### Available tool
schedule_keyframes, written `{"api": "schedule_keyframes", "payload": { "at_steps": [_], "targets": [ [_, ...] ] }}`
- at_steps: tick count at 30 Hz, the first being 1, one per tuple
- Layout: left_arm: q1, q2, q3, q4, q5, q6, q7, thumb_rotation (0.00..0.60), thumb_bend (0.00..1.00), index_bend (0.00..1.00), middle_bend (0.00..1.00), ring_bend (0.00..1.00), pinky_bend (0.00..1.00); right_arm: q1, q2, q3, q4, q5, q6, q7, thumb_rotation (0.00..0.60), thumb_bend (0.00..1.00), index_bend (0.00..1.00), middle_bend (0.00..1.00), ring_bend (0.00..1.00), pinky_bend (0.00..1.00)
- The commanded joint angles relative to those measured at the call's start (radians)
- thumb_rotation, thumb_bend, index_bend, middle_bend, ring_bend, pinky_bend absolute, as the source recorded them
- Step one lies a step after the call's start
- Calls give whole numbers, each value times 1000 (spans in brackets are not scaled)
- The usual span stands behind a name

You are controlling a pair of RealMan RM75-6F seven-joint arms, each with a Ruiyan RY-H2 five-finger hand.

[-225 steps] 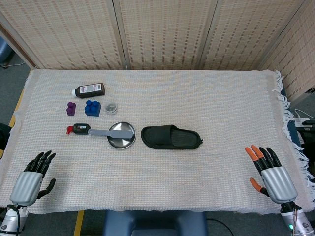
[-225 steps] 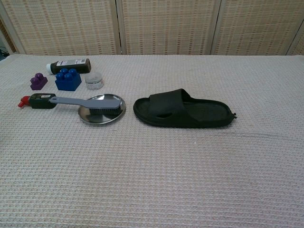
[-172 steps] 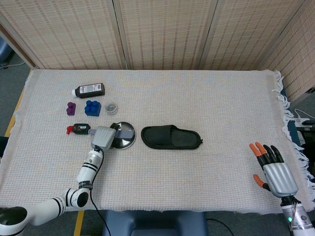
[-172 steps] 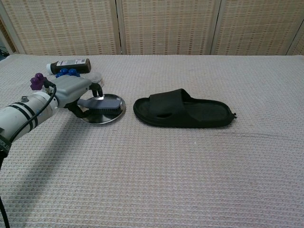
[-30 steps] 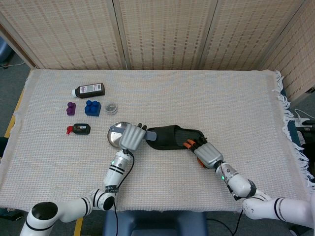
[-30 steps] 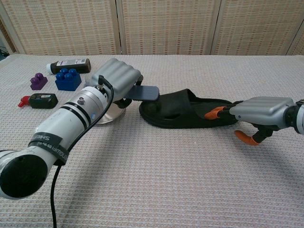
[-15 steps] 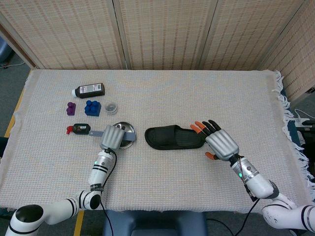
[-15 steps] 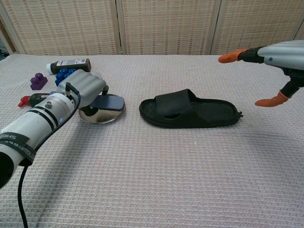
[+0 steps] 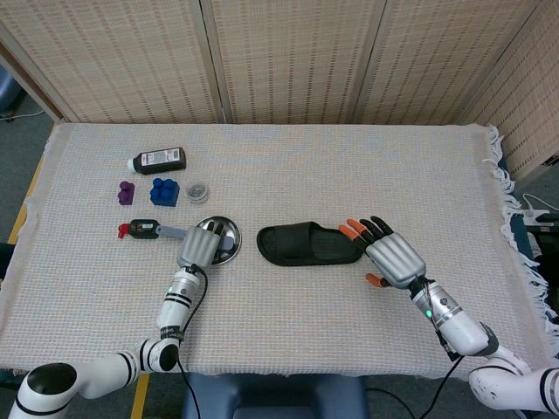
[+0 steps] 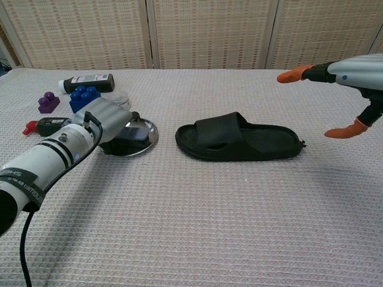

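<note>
Counter (image 9: pixel 288 332) carries black slipper (image 9: pixel 310 243), long axis left-right, heel end toward right hand (image 9: pixel 395 258), which hovers just beside it, fingers spread, grasping nothing. Left hand (image 9: pixel 199 247) over steel plate (image 9: pixel 224 237), clasping brush handle (image 9: pixel 171 233); brush head visible.

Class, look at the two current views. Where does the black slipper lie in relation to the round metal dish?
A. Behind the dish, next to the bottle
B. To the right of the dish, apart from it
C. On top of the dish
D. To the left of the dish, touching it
B: the black slipper lies flat on the cloth to the right of the round metal dish, with a strip of bare cloth between them in both views.
</note>
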Motion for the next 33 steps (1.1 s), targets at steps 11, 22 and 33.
{"api": "schedule_keyframes", "payload": {
  "at_steps": [11,22,33],
  "targets": [
    [15,87,10,-200,-7,105,87,600,357,106,169,763,1000,-28,10,5,-7,-16,29,8,600,168,0,0,0,0],
    [243,441,158,-687,217,255,-299,600,357,2,3,134,480,-248,39,-99,-37,-143,320,11,600,167,0,0,0,0],
    [662,585,420,-410,614,737,-959,600,346,10,0,0,168,-503,-17,-172,103,-254,625,38,600,165,0,0,0,0]
  ]
}}
